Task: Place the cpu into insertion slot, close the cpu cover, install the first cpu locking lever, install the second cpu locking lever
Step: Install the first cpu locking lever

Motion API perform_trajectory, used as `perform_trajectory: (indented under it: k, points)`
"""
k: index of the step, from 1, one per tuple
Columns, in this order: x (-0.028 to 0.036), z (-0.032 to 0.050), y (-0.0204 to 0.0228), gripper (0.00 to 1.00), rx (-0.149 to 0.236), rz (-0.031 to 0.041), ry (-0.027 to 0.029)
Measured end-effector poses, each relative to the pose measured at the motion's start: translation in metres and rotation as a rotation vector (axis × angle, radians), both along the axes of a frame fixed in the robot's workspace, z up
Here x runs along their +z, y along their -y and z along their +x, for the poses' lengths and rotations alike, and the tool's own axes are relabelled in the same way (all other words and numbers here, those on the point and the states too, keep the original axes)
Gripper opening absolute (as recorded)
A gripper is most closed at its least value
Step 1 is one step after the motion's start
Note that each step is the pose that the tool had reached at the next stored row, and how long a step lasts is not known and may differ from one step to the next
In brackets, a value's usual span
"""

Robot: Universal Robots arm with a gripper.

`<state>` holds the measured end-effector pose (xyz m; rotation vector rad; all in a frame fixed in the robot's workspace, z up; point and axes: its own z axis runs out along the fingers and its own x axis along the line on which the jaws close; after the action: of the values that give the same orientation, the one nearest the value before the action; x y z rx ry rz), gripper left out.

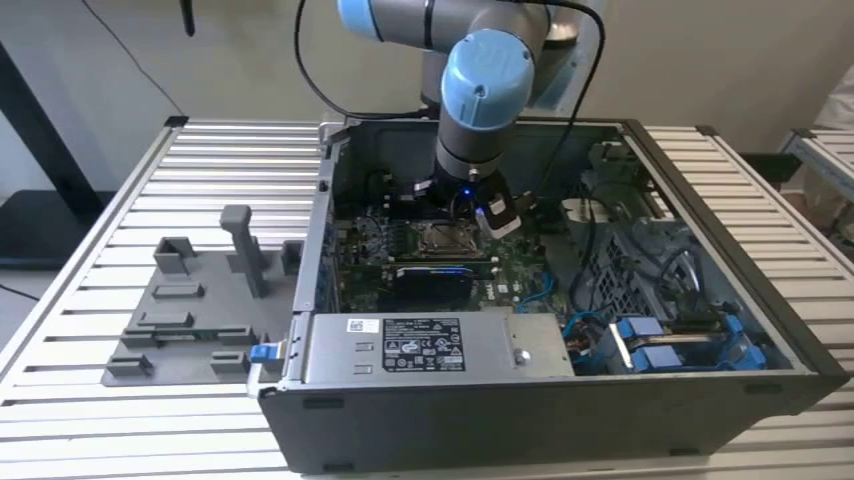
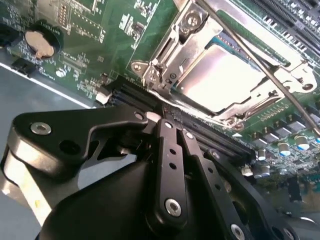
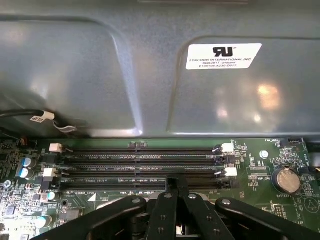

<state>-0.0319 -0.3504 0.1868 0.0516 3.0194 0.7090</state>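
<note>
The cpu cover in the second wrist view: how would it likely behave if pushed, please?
The cpu cover looks like thin sheet metal, so probably light and somewhat springy. It lies flat around the cpu, so a downward push would likely meet firm support. Its shiny surface looks slippery.

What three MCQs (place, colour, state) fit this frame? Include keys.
1. Where is the cpu? A under the cover; B in the gripper; C on the table.
2. Board colour? A blue; B green; C black.
3. Gripper? A open; B shut on the cpu; C shut, empty.
Key: A, its silver top shows through the cover's cut-out; B, green shows around the memory slots; C, in both wrist views the fingers meet with nothing between.
</note>
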Motion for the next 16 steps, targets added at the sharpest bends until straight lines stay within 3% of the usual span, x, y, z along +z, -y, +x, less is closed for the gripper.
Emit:
perform_trajectory:
  k: [3,6,11,14,16]
  points:
    - [0.0072,-0.0012,0.0002,0.11,0.0,0.0046,0.0]
    - [0.0136,-0.0112,0.0003,0.11,0.0,0.0106,-0.0002]
    - [0.015,-0.0339,0.0004,0.11,0.0,0.014,0.0001]
    - [0.0149,-0.0469,0.0012,0.11,0.0,0.0142,0.0046]
    - [0.0147,-0.0497,0.0026,0.11,0.0,0.0128,0.0048]
